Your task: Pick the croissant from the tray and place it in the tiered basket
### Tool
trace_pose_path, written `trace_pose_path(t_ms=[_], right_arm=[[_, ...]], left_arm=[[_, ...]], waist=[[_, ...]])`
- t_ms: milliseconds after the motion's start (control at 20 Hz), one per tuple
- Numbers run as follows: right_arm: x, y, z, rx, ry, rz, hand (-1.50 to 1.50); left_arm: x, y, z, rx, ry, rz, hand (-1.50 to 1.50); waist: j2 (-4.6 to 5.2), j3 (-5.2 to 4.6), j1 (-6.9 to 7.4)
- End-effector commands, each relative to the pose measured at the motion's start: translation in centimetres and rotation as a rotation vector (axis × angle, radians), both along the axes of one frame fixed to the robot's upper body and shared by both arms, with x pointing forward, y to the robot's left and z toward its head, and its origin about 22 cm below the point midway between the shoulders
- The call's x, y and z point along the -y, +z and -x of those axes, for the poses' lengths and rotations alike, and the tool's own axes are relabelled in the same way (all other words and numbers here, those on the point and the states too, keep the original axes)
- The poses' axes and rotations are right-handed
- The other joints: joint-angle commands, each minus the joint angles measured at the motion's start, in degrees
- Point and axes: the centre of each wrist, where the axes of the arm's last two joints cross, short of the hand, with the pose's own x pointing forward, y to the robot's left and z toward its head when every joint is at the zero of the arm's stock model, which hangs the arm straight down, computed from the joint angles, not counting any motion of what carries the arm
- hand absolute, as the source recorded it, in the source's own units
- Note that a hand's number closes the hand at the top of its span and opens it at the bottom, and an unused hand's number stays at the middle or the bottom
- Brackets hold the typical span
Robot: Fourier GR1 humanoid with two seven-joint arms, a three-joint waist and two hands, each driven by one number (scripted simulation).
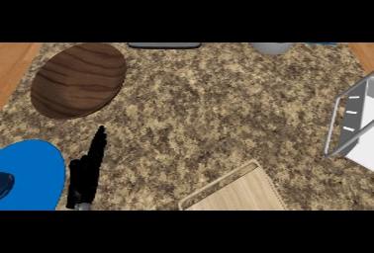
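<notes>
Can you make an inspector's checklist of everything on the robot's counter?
Surface: speckled stone counter.
Job's things: wooden tray at the lower edge; tiered basket at the right edge; croissant not seen.
Clutter: brown wooden plate, blue plate, grey container at the top edge.
Hands: left hand open, resting lower left, fingers up; right hand not in view.
Cables: nothing seen.
Surroundings: wooden strips beside the counter.

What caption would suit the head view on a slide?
Open left hand beside a blue plate on the granite counter; wooden tray at bottom, tiered basket at right.
</notes>
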Motion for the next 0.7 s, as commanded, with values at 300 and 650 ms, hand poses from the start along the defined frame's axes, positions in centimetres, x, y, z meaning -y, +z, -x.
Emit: trace_pose_path(t_ms=[300,650], right_arm=[[-2.2,-2.9,-7.2,-0.078,0.099,0.047,1.5],[-3.2,-8.2,-10.3,-0.141,0.052,0.049,1.5]], left_arm=[[1.2,-1.0,0.8,-0.018,-0.009,0.006,0.0],[-1.4,-0.8,0.4,-0.024,0.0,-0.004,0.0]], waist=[[0.2,-0.06,0.36],[0.08,-0.08,-0.22]])
